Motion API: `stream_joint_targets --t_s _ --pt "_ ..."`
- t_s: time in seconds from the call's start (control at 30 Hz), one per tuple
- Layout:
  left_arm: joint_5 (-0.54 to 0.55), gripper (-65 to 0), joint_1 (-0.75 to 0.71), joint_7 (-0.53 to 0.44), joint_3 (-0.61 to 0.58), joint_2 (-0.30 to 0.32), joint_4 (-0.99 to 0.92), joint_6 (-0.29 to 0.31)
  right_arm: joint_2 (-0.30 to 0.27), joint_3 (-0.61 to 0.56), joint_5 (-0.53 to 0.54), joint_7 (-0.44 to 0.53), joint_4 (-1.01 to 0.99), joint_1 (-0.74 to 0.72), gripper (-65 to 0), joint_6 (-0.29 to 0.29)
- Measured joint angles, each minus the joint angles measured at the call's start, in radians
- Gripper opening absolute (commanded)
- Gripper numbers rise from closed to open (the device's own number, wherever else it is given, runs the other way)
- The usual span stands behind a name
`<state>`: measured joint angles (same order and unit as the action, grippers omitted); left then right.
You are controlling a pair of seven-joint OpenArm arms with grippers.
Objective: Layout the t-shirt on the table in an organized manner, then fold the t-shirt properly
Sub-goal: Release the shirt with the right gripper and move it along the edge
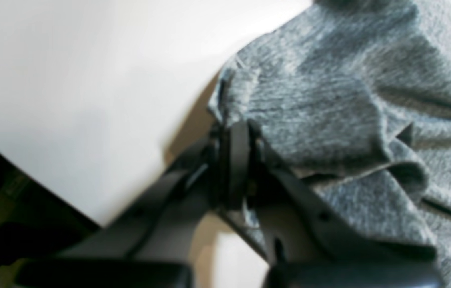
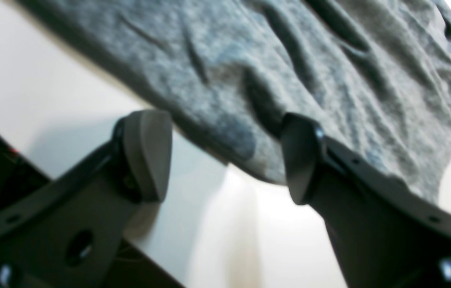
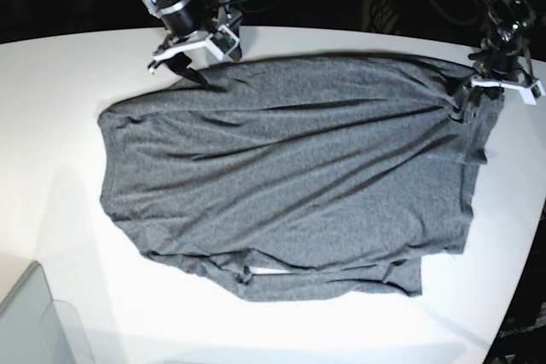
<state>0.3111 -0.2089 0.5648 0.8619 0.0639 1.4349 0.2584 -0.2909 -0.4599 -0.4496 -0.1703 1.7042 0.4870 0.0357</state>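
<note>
My left claw [image 1: 235, 160] is pressed together, pinching the t-shirt [image 3: 290, 176] at its edge just ahead of me. My right claw [image 2: 225, 156] stands spread, astride the opposite edge on the tabletop [image 3: 51, 125]. I should close right, then pull both edges apart evenly.

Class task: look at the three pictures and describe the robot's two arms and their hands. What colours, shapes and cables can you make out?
Both arms are black with cables running along them, ending in white brackets at the wrist. The right hand has two dark grey fingers with rounded, wedge-shaped pads on flat slotted links pierced by holes. The left hand is blurred, showing dark grey links and a narrow black tip.
</note>
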Motion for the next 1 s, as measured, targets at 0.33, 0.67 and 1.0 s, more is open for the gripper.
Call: stream_joint_targets --t_s 0.33,0.67,1.0 --pt "-0.003 -64.6 0.002 0.000 0.000 0.000 0.000 0.000 0.005 -0.025 0.000 0.029 -0.077 -0.074 -45.7 -0.005" --pt "-0.007 -64.6 0.021 0.016 0.000 0.000 0.040 -0.001 -0.008 -0.021 0.000 -0.029 -0.029 -0.042 -65.0 -0.002" --pt "-0.009 -64.6 0.045 0.024 0.000 0.033 0.063 -0.003 -0.008 -0.020 0.000 -0.029 0.137 -0.027 -65.0 0.004"
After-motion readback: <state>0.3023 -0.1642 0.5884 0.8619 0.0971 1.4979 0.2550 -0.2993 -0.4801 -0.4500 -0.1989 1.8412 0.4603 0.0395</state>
